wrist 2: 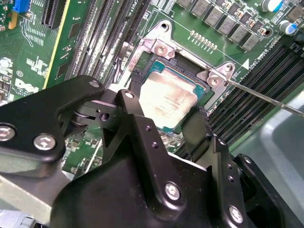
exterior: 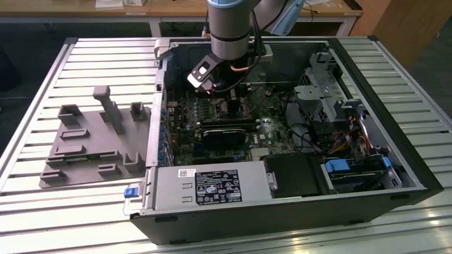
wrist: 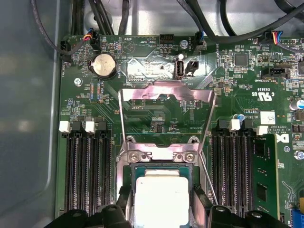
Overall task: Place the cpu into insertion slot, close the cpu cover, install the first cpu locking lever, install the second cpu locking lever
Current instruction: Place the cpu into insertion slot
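Over at 9 o'clock in the exterior view there's a grey fixture plate (exterior: pixel 84 143) on the slatted table (exterior: pixel 42 211), with the open PC case (exterior: pixel 282 222) in the middle. The arm (exterior: pixel 229 26) reaches in from 12 o'clock, and the gripper (exterior: pixel 214 89) is down at the motherboard (exterior: pixel 211 114), roughly 11 o'clock inside the case. In both wrist views the cpu (wrist 2: pixel 166 97) (wrist: pixel 161 194) lies flat in the insertion slot (wrist 2: pixel 187 71), right in the gripper's mouth. Honestly can't tell if it's clamped on it or let go. The cpu cover (wrist: pixel 166 94) is flipped up open, on the far side of the slot from the gripper. A thin locking lever (wrist 2: pixel 266 97) sticks out loose.
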Robot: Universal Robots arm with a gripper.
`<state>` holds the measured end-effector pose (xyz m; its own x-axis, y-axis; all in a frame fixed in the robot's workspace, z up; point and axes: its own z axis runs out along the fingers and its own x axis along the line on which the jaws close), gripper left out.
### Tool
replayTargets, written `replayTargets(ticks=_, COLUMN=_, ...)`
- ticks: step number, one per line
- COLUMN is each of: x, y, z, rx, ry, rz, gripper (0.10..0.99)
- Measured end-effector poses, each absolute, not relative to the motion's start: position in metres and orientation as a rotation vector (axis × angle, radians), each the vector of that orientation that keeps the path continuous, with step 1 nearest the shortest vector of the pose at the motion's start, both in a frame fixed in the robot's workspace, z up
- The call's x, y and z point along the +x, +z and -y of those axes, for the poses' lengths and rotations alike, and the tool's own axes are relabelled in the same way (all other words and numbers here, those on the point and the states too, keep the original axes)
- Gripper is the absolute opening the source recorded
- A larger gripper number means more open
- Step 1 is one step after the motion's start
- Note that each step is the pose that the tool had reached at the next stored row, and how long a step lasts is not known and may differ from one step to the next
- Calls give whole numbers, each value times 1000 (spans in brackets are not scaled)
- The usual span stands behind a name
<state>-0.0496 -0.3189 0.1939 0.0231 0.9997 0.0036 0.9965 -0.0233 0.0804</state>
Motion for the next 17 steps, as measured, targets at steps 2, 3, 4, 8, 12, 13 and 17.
replayTargets(ticks=2, x=-50, y=194, z=319, rx=2207, ry=91, rz=-2156, gripper=612)
replayTargets(ticks=3, x=-50, y=194, z=319, rx=2207, ry=91, rz=-2156, gripper=612)
replayTargets(ticks=4, x=-50, y=194, z=319, rx=2207, ry=91, rz=-2156, gripper=612)
replayTargets(ticks=8, x=-50, y=197, z=319, rx=2207, ry=91, rz=-2156, gripper=612)
replayTargets(ticks=12, x=-50, y=204, z=319, rx=2207, ry=91, rz=-2156, gripper=612)
replayTargets(ticks=13, x=-50, y=206, z=319, rx=2207, ry=91, rz=-2156, gripper=612)
replayTargets(ticks=17, x=-50, y=209, z=319, rx=2206, ry=92, rz=-2156, gripper=612)
